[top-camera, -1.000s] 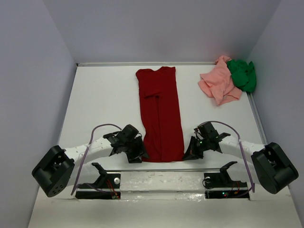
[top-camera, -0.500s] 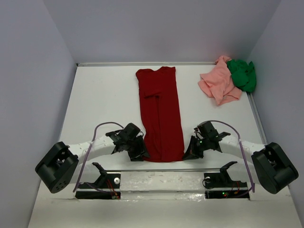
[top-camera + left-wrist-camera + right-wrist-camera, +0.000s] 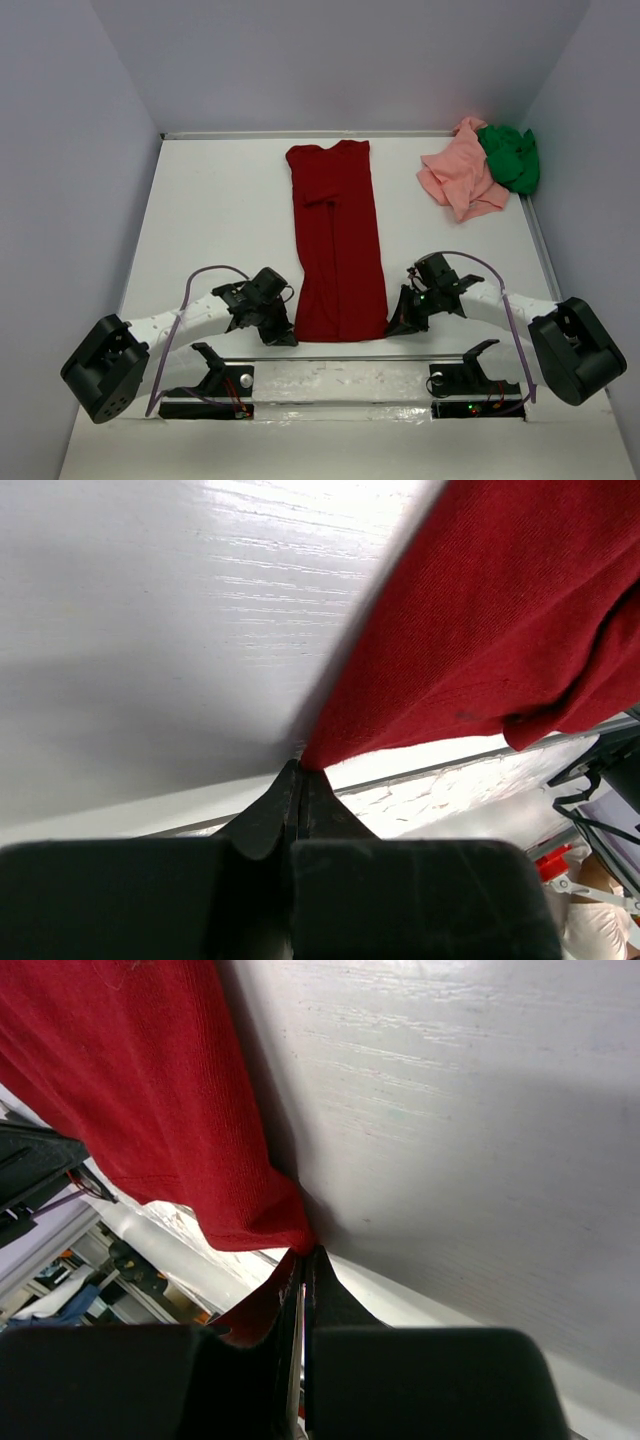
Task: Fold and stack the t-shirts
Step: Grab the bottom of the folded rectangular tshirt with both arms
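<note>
Both arms reach forward low over the white desk, bent inward toward each other from their bases at the near edge. The left gripper sits at the near left corner of the dark red soft cloth t-shirt. In the left wrist view its fingers are pressed together, with the corner of the red cloth pinched right at their tips. The right gripper mirrors it at the near right corner. In the right wrist view its fingers are likewise pressed together on a bunched fold of the red cloth, and a sliver of red shows beneath them.

The dark red soft cloth t-shirt lies flat in the middle of the desk, folded lengthwise into a long narrow strip that runs from near the far edge toward the near edge. A sleeve fold shows on its upper left part, and its near hem lies between the two grippers.

The salmon pink soft cloth t-shirt lies crumpled near the far right corner of the desk. The bright green soft cloth t-shirt is bunched against its right side, touching it, close to the right edge.
</note>
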You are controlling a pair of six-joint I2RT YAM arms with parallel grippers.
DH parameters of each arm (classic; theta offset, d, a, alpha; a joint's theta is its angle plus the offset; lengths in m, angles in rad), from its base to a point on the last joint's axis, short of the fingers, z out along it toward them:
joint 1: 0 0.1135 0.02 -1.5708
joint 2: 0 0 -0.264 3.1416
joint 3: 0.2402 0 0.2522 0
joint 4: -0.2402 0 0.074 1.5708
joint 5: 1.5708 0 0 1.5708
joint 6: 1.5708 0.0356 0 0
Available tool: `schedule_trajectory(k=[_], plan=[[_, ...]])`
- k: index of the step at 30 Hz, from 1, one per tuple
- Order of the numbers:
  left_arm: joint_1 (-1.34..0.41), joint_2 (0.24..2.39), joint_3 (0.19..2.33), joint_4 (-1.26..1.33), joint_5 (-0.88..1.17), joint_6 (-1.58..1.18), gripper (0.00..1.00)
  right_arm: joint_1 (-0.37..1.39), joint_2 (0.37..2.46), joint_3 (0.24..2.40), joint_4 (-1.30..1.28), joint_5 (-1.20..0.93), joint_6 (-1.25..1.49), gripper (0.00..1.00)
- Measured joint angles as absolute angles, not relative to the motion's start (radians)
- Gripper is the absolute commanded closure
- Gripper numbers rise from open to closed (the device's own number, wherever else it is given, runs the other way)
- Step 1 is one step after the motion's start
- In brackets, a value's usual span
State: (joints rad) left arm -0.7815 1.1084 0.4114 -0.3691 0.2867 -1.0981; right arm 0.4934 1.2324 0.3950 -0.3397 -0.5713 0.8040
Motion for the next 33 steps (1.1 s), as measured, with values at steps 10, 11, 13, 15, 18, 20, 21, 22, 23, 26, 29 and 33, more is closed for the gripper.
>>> schedule_trajectory(k=[10,11,13,15,18,20,21,22,23,26,29,33], plan=[[-0.781,1.112,0.411,-0.369,0.287,-1.103,0.89,0.493,1.228,0.415,-0.396,-0.572,0.781,1.0],[-0.782,1.11,0.411,-0.373,0.284,-1.106,0.8,0.493,1.224,0.417,-0.403,-0.571,0.779,1.0],[-0.782,1.102,0.412,-0.383,0.278,-1.11,0.48,0.493,1.211,0.418,-0.413,-0.571,0.777,1.0],[-0.783,1.083,0.415,-0.406,0.275,-1.119,0.21,0.493,1.209,0.418,-0.416,-0.572,0.773,1.0],[-0.784,1.05,0.429,-0.421,0.262,-1.129,0.12,0.493,1.217,0.419,-0.421,-0.571,0.763,1.0],[-0.784,1.029,0.434,-0.43,0.254,-1.131,0.11,0.493,1.225,0.424,-0.422,-0.571,0.759,1.0],[-0.783,1.024,0.434,-0.435,0.25,-1.131,0.11,0.493,1.225,0.425,-0.422,-0.571,0.756,1.0],[-0.783,1.021,0.434,-0.442,0.245,-1.131,0.11,0.493,1.225,0.426,-0.423,-0.572,0.756,1.0],[-0.784,1.021,0.434,-0.448,0.243,-1.131,0.12,0.493,1.225,0.428,-0.424,-0.571,0.755,1.0],[-0.784,1.022,0.434,-0.453,0.234,-1.131,0.13,0.493,1.225,0.431,-0.425,-0.572,0.755,1.0],[-0.783,1.036,0.434,-0.434,0.234,-1.131,0.16,0.493,1.225,0.431,-0.426,-0.572,0.755,1.0],[-0.784,1.064,0.434,-0.391,0.24,-1.132,0.17,0.493,1.225,0.431,-0.426,-0.572,0.755,1.0]])
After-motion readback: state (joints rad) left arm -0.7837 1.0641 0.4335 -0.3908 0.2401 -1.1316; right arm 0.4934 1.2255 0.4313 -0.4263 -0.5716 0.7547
